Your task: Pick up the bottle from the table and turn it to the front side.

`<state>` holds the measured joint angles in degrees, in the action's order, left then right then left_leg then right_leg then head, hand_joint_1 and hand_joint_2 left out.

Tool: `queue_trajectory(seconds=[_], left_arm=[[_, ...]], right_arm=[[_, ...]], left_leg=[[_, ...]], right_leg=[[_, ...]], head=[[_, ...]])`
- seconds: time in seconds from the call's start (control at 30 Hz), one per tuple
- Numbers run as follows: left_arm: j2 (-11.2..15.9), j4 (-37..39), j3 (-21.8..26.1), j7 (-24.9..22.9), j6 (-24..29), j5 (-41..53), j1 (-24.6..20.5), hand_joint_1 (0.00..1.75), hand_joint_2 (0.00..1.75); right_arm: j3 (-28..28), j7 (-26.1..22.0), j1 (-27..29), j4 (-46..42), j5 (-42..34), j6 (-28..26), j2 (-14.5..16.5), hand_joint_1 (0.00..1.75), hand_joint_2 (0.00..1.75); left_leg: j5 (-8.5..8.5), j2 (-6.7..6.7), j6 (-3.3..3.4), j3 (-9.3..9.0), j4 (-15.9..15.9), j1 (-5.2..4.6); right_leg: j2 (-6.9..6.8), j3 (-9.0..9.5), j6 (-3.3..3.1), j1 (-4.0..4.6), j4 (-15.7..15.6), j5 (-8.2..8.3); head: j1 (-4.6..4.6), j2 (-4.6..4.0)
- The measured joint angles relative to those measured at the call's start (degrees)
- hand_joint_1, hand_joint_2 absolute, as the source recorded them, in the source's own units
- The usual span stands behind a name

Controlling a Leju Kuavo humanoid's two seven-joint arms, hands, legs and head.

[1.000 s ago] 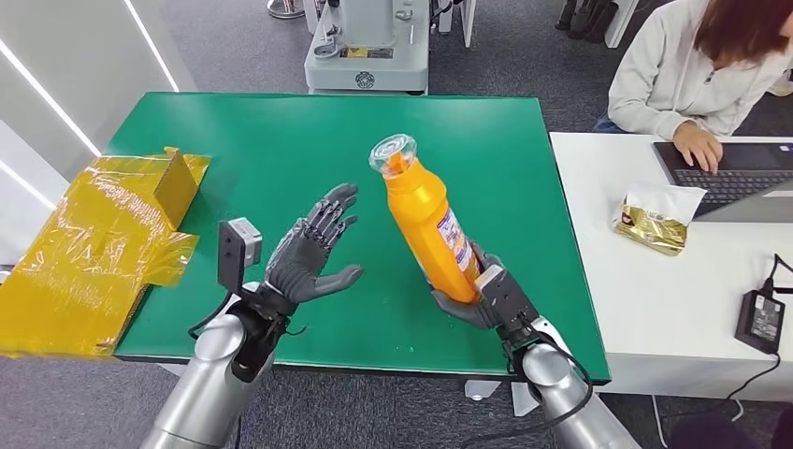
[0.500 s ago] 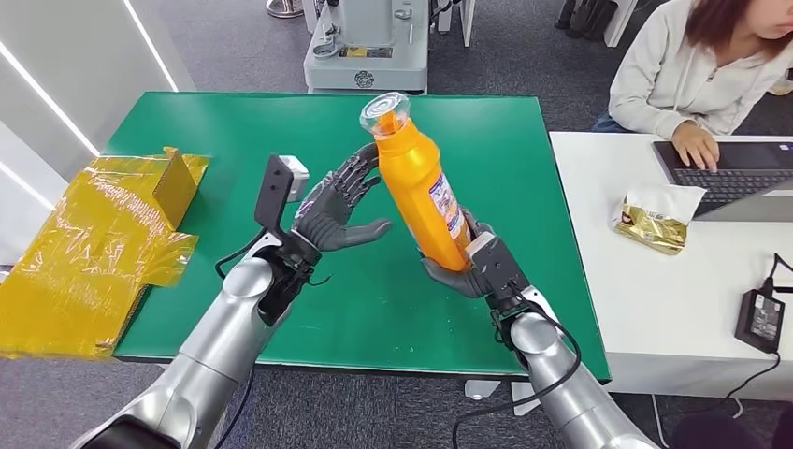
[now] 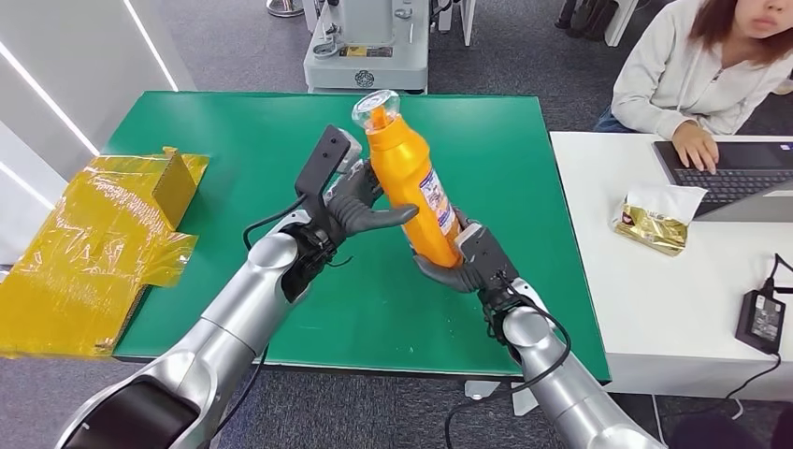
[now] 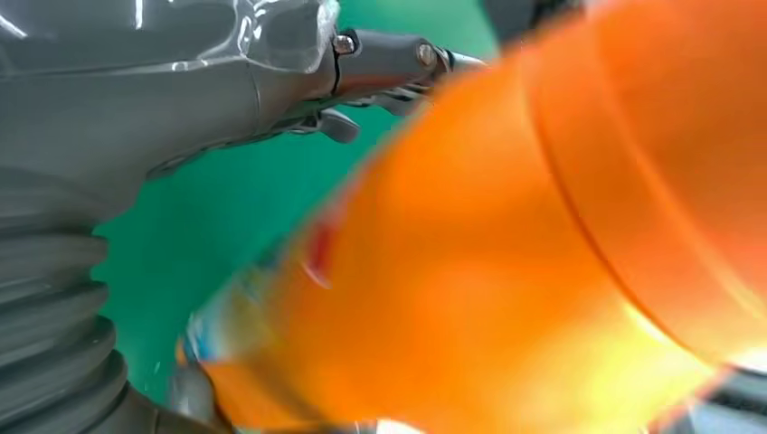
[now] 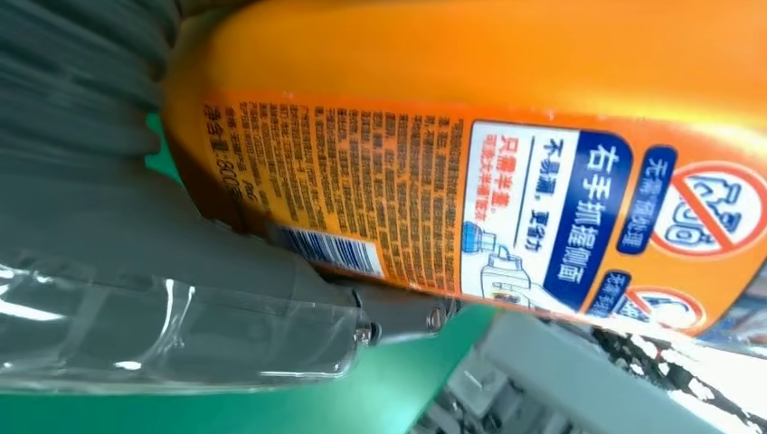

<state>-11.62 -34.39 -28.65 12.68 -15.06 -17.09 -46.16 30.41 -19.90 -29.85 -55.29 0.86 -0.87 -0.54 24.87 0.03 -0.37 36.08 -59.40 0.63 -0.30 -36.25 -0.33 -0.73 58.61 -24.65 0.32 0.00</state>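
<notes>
Head view: orange bottle point(image 3: 411, 182), clear-capped, lifted above the green table point(image 3: 234, 159), tilted, cap toward the far side. Right robot hand point(image 3: 458, 260) clamped around its lower body; left robot hand point(image 3: 360, 201) spread, fingers against the bottle's left flank, grip not closed. Risk: bottle may slip during transfer if the left closes poorly. Right wrist view: back label faces the hand, with barcode and Chinese text including "右手抓握侧面".
</notes>
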Motion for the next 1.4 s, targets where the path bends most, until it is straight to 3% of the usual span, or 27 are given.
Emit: queue_trajectory(seconds=[0.3, 0.5, 0.6, 0.73, 0.77, 0.97, 1.33, 1.37, 1.4], left_arm=[[-0.85, 1.11, 0.00, -4.77, -6.56, -9.21, -0.02, 0.00, 1.75], [-2.11, 1.12, 0.00, -5.31, -6.21, -10.59, -0.12, 0.00, 1.75], [-2.54, 1.11, -0.51, -3.66, -3.44, -9.30, -0.20, 0.05, 1.75], [-3.57, 1.16, -3.06, 1.67, 5.41, -3.86, -0.51, 1.67, 1.75], [-3.84, 1.25, -3.76, 3.00, 7.65, -2.39, -0.65, 1.74, 1.75], [-5.09, 1.72, -7.19, 9.52, 16.45, 5.54, -1.36, 1.75, 1.75], [-5.22, 2.49, -7.67, 10.90, 18.32, 6.99, -2.67, 1.75, 1.75], [-5.19, 2.50, -7.67, 11.00, 18.27, 6.95, -2.69, 1.75, 1.75], [-5.15, 2.50, -7.67, 11.13, 18.14, 6.84, -2.72, 1.75, 1.75]], right_arm=[[0.68, -1.78, -0.10, 3.91, 0.01, -0.81, 0.69, 1.75, 1.75], [0.69, -2.32, -0.18, 5.31, 0.57, -0.86, 1.28, 1.75, 1.75], [0.68, -2.45, -0.39, 5.75, 0.90, -0.86, 1.62, 1.75, 1.75], [0.60, -2.59, -0.88, 6.08, 1.02, -0.90, 2.43, 1.75, 1.75], [0.55, -2.61, -1.03, 6.16, 1.14, -0.92, 2.61, 1.75, 1.75], [-0.28, -3.44, -2.67, 8.06, 2.15, -0.67, 3.47, 1.75, 1.75], [-0.98, -4.40, -4.46, 10.91, 2.23, -0.31, 5.01, 1.75, 1.75], [-1.00, -4.50, -4.52, 11.02, 2.22, -0.32, 5.04, 1.62, 1.75], [-1.02, -4.63, -4.57, 11.13, 2.21, -0.33, 5.08, 1.19, 1.75]], left_leg=[[0.00, 0.00, 0.00, 0.00, -0.01, 0.00], [0.00, 0.00, 0.00, 0.00, -0.01, 0.00], [0.00, 0.00, 0.00, -0.01, -0.01, 0.00], [0.00, 0.00, 0.00, -0.01, -0.01, 0.00], [0.00, 0.00, 0.00, -0.01, -0.01, 0.00], [0.00, 0.01, 0.00, -0.01, -0.01, 0.00], [0.00, 0.03, 0.00, -0.02, -0.01, 0.00], [0.00, 0.03, 0.00, -0.02, -0.01, 0.00], [0.00, 0.03, 0.00, -0.02, -0.01, 0.00]], right_leg=[[0.00, 0.00, 0.00, 0.00, 0.00, 0.00], [0.00, 0.00, 0.00, 0.00, 0.00, 0.00], [0.00, 0.00, 0.00, 0.00, 0.00, 0.00], [0.00, 0.00, 0.00, 0.00, 0.00, 0.00], [0.00, 0.00, 0.00, 0.00, 0.00, 0.00], [0.02, 0.00, 0.00, 0.00, 0.00, 0.00], [0.07, -0.01, 0.00, 0.00, 0.01, 0.00], [0.07, -0.01, 0.00, 0.00, 0.01, 0.00], [0.07, -0.01, 0.00, 0.00, 0.01, 0.00]], head=[[0.00, 0.00], [0.00, 0.00], [0.00, 0.00], [0.00, 0.00], [0.00, 0.00], [-0.01, 0.00], [-0.01, 0.00], [-0.01, 0.00], [-0.01, 0.00]])
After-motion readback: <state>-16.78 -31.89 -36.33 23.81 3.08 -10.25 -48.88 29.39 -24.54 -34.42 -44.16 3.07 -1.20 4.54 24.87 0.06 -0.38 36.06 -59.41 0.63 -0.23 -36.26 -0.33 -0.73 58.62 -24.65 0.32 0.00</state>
